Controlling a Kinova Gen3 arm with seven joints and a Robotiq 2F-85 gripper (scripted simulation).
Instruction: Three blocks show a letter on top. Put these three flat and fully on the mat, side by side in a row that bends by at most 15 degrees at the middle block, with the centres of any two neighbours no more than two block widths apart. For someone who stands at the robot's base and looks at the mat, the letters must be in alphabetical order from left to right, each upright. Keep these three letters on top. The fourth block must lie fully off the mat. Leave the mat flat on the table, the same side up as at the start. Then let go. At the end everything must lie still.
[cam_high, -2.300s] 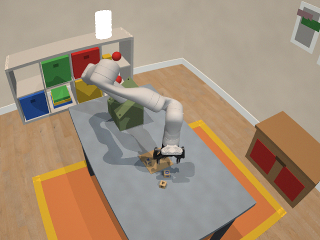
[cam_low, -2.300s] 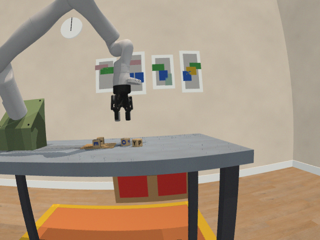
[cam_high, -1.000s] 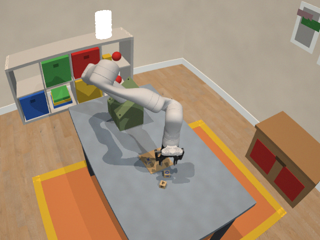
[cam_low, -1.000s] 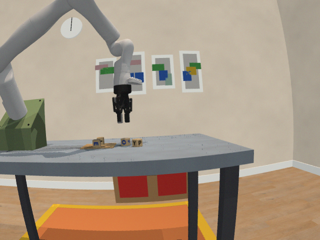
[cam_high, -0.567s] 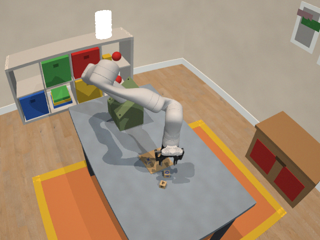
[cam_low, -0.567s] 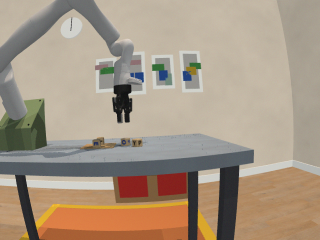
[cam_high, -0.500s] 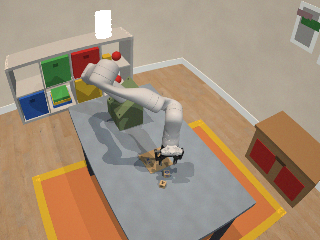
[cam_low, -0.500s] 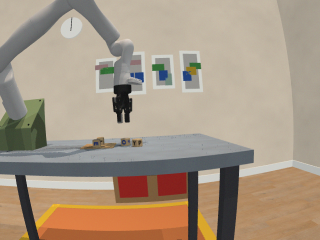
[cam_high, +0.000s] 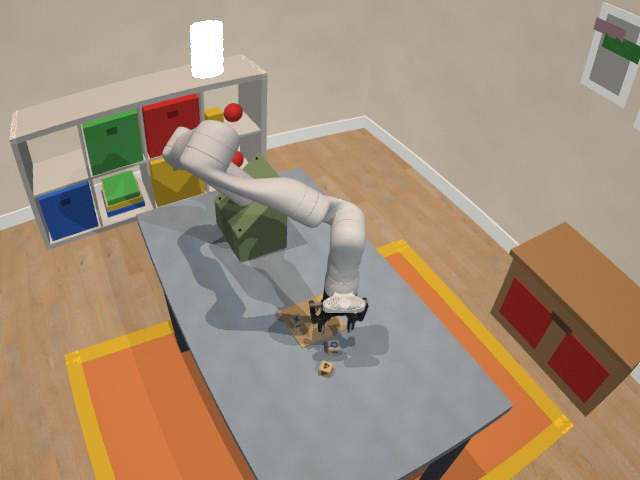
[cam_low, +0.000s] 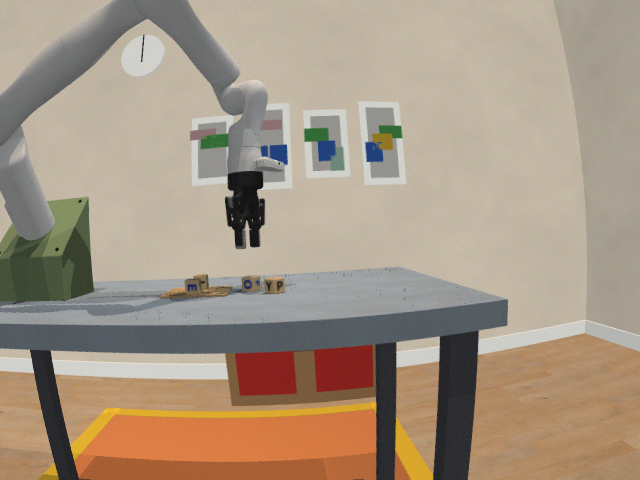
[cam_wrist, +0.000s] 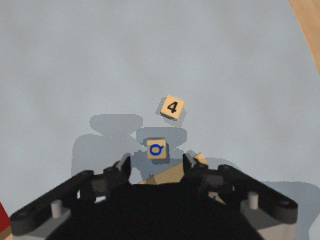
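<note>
The black two-finger gripper (cam_high: 336, 329) (cam_low: 247, 242) (cam_wrist: 156, 163) hangs above the table, fingers fairly wide with nothing between them. In the wrist view, the wooden cube with a blue Q on top (cam_high: 333, 347) (cam_low: 250, 283) (cam_wrist: 156, 149) lies just off the mat, at twelve o'clock from the fingertips. Being a cube, it offers no long axis; its sides look nearly square to the fingers. Its tail suggests the Q needs turning. At one o'clock, farther out, lies the wooden cube topped with a black 4 (cam_high: 325, 368) (cam_low: 274, 285) (cam_wrist: 172, 107), presumably the one to leave off. The tan square mat (cam_high: 305, 338) (cam_low: 170, 293) (cam_wrist: 170, 175) reaches toward six o'clock. The exterior view shows a wooden cube with a blue side letter (cam_low: 193, 286) and a second wooden cube behind it (cam_low: 200, 280) there; the wrist view largely hides both.

The gripper (cam_high: 336, 329) (cam_low: 247, 246) (cam_wrist: 156, 163) has narrowed (only partway); its fingers stand closer.
</note>
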